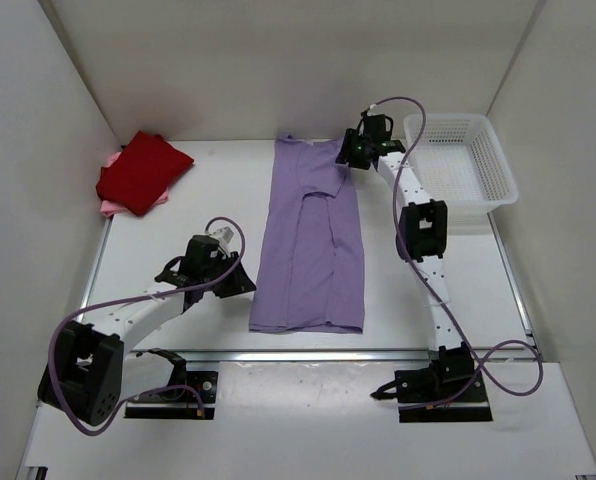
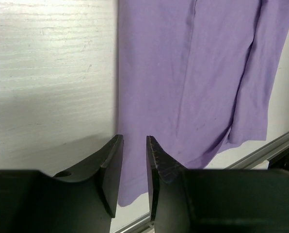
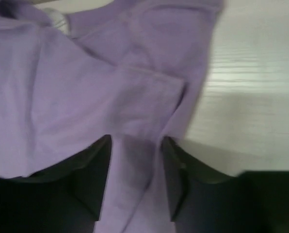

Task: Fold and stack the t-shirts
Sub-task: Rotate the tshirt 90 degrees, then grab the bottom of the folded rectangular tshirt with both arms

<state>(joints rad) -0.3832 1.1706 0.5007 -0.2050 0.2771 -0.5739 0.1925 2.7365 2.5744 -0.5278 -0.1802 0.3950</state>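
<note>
1. The lavender shirt (image 1: 308, 250) lies flat as a long, narrow strip, its sides folded in and a sleeve laid over its front.
2. The right gripper (image 1: 350, 152) sits over its far right shoulder, jaws moderately apart, cloth showing between them, not clamped.
3. The left gripper (image 1: 240, 278) hovers at its near left edge, jaws narrow, holding nothing.
4. Far beyond the left gripper, the folded dark red shirt (image 1: 143, 170) rests on the pink shirt (image 1: 110, 208).
5. The table (image 1: 188, 210) is white, with white walls around; a white mesh basket (image 1: 503, 175) stands just right of the right gripper.
</note>
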